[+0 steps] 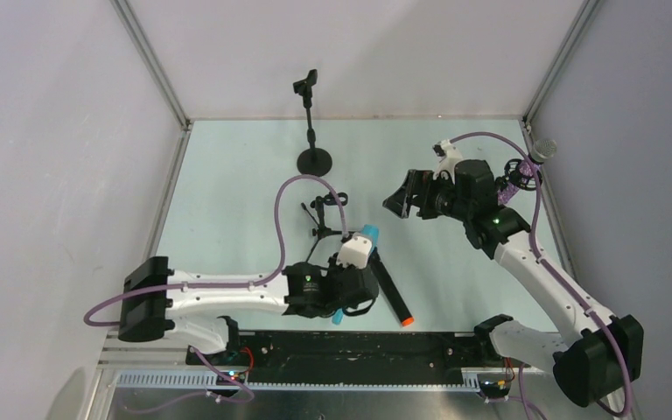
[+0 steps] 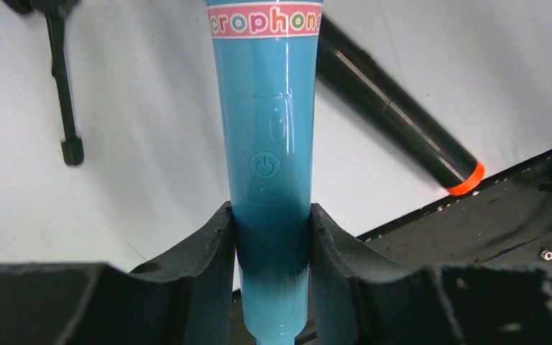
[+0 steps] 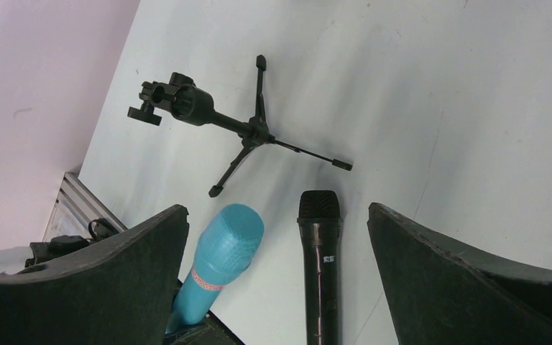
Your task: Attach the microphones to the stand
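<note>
While your left pincer [image 2: 272, 212] pinches the cyan microphone [image 2: 269, 144] by its tail, head pointing away (cropped in the wrist view), your right pincer [image 3: 277, 208] gapes.

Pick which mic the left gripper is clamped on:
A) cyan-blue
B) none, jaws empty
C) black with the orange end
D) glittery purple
A: the left wrist view shows the left gripper closed on both sides of the cyan-blue microphone, while the black microphone lies free on the table.
</note>
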{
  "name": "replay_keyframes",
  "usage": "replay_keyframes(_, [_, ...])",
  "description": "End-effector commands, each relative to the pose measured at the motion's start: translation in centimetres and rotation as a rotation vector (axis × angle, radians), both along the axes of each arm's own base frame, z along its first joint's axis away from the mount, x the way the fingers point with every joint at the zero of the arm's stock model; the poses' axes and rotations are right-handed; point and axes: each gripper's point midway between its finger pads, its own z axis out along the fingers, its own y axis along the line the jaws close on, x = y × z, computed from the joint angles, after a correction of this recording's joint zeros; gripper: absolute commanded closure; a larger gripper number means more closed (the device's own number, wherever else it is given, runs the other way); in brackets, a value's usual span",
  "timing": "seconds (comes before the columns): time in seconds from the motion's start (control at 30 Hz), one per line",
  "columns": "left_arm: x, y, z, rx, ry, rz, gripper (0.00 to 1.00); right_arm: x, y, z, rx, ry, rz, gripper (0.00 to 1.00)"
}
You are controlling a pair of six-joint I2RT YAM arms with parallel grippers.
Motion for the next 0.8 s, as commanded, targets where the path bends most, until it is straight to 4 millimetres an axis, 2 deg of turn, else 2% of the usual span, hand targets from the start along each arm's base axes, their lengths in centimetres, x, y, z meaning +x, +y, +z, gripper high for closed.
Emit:
replay_keyframes(0.0, [2.7,-2.8,4.6,-0.085,-0.114,-0.068,1.00,-0.3,-0.4,1.4,0.035,-0.044,0.008,0.01])
replay_keyframes(0.33, [4.3,-5.6,7.1,-0.214,-0.100,-0.179,1.00,-0.8,-2.2,2.4,0.065,-0.060,-0.011,0.01])
replay_keyframes(0.57, [5.0,-6.3,9.0,-0.369,-0.081,-0.211,1.00,-1.4,-3.2,3.3,0.125,-0.080,-0.028,0.01])
replay_keyframes(0.67, [5.4,-6.0,10.1,-0.455,-0.069,-0.215,1.00,-1.8,-3.3,3.4,0.155,-0.082,-0.029,0.01])
replay_keyframes(0.7, [5.6,-6.1,11.1,-0.496,-0.085,-0.218,1.00,-2.0,-3.1,3.6,0.168,-0.091,-0.017,0.01])
replay_keyframes(0.73, [5.8,-5.9,11.0,-0.510,-0.075,-0.223,1.00,-2.1,-3.0,3.8,0.184,-0.097,-0.013,0.01])
replay_keyframes(0.77, [5.6,-6.1,12.2,-0.561,-0.082,-0.247,1.00,-2.4,-2.7,3.9,0.198,-0.098,0.003,0.01])
